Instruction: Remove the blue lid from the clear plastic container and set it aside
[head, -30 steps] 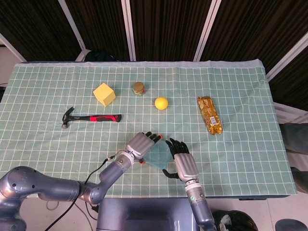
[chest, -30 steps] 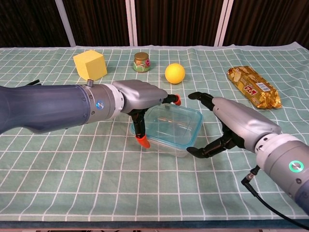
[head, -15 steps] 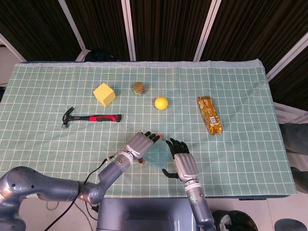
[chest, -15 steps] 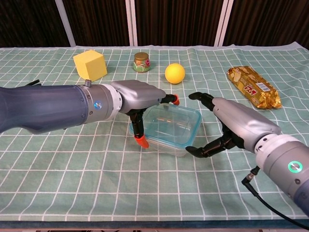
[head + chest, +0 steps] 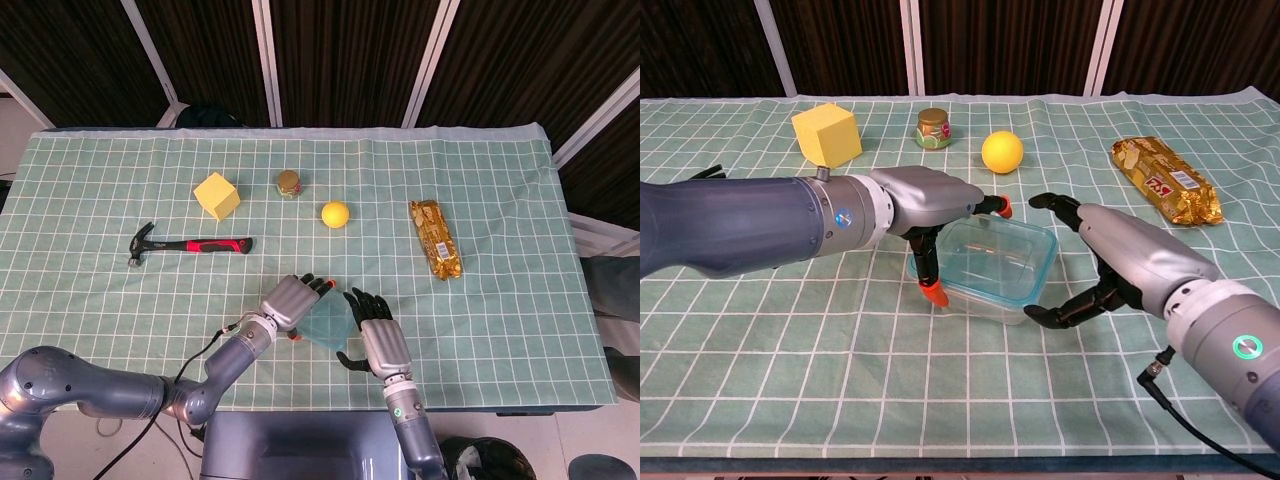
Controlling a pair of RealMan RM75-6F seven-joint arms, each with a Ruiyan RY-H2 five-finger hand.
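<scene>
A: Container with blue lid sits near tabletop front edge. Left hand fingers straddle its left end; right hand spread wide, beside it.

B: Risk: lid lifts container too, or slips off the smooth rim.

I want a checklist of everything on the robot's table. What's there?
Surface: green checked tablecloth, flat.
Job's things: clear plastic container with blue lid on it.
Clutter: yellow foam cube, small jar, yellow ball, gold snack packet, red-and-black hammer.
Hands: left hand has fingertips at the container's left end; right hand is open beside its right end.
Cables: black cable by right wrist.
Surroundings: dark slatted panels.
</scene>
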